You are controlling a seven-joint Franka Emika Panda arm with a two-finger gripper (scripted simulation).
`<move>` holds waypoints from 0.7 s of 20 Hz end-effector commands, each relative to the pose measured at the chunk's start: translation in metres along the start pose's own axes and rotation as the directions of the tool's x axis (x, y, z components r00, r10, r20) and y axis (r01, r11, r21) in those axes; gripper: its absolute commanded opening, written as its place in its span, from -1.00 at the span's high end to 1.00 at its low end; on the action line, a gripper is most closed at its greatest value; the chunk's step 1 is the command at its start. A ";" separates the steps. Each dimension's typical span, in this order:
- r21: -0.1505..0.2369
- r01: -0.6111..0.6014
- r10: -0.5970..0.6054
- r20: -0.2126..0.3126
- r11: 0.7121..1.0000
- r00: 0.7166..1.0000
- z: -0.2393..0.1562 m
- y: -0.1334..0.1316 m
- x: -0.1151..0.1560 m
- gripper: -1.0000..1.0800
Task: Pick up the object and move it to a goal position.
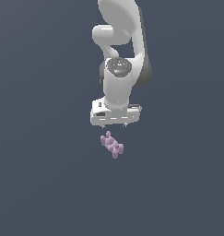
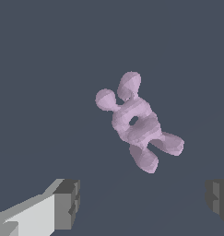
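Exterior view. White arm [image 1: 120, 55] comes down from the top edge, wrist turned downward, with a dark round joint cap facing the camera. The pincer [image 1: 113, 125] hangs at its lower end: a broad white body with two short dark fingertips [image 1: 103, 125] poking out below, set well apart from each other. The object [image 1: 112, 145], a small pale lilac lump of clustered rounded knobs, lies just below the pincer on the flat slate-grey surface [image 1: 39, 184]. It is elongated and lies on a slant, one end up toward the pincer's fingertip on the exterior view's left, the other end trailing down toward the exterior view's right. It is narrower than the pincer body. A gap of grey shows between the fingertips and the object; no contact.

Wrist view. The object [image 2: 136, 122] fills the middle of the frame, seen from above: two rounded knobs at one end, a thicker ribbed middle with a small dark hollow, two stubby lobes at the other end. Both fingers [image 2: 65, 203] of the pincer appear at the frame's edge, one white with a dark grey pad, the other only a dark pad corner. They stand wide apart, with nothing between them. The object lies beyond the fingers, clear of both pads, roughly centred on the gap.
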State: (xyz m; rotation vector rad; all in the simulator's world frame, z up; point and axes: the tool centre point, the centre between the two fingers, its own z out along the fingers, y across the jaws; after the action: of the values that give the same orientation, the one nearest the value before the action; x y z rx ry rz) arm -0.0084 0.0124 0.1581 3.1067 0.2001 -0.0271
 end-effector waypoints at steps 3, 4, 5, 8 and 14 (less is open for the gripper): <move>0.002 0.079 -0.079 -0.002 0.997 0.997 0.004 0.002 0.006 -0.92; 0.002 0.101 -0.101 -0.003 0.995 0.995 0.006 0.002 0.007 -0.92; 0.003 0.124 -0.124 -0.003 0.992 0.992 0.007 0.003 0.009 -0.92; 0.005 0.198 -0.198 -0.006 0.980 0.980 0.011 0.005 0.014 -0.92; 0.009 0.347 -0.347 -0.014 0.938 0.938 0.020 0.009 0.025 -0.92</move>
State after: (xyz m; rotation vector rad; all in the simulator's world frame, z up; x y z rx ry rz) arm 0.0140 0.0069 0.1402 3.0502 0.6863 -0.0188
